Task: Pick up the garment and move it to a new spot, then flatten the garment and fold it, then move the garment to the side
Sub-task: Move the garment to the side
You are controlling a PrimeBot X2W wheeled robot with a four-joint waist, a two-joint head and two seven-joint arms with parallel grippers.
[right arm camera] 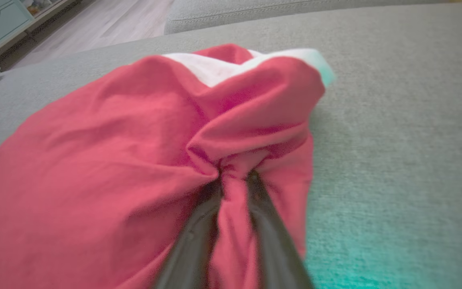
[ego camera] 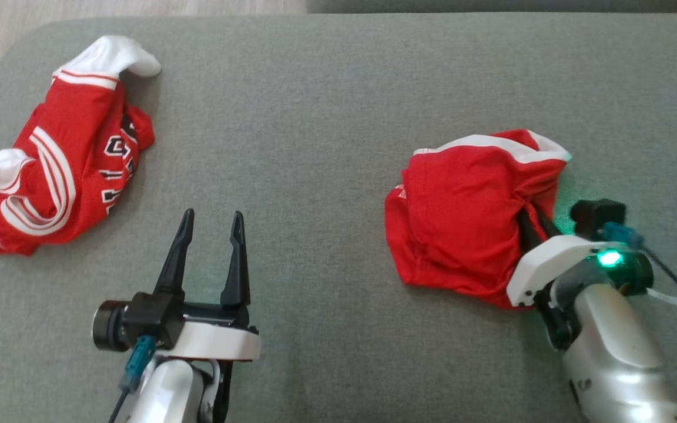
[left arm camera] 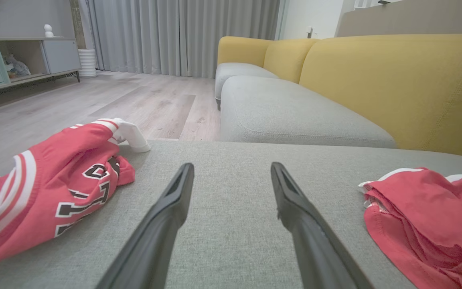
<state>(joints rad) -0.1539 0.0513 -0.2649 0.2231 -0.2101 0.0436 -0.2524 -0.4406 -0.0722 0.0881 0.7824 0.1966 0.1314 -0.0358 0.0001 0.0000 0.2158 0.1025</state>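
Observation:
A crumpled red garment (ego camera: 462,205) with a white band lies on the right side of the grey cushion (ego camera: 315,117). My right gripper (ego camera: 530,216) reaches into its right edge, and in the right wrist view the two dark fingers are shut on a bunched fold of the garment (right arm camera: 114,160), with the right gripper (right arm camera: 234,176) tips buried in cloth. My left gripper (ego camera: 212,220) hovers open over bare cushion at the lower left, holding nothing. From the left wrist, the left gripper (left arm camera: 231,168) points between both cloths, the garment (left arm camera: 423,216) to its right.
A second red jersey (ego camera: 62,164) with white stripes and lettering lies crumpled at the cushion's left edge, also in the left wrist view as the jersey (left arm camera: 46,188). Beyond the cushion are a yellow sofa back (left arm camera: 395,80), wooden floor (left arm camera: 94,100) and a cabinet (left arm camera: 14,60).

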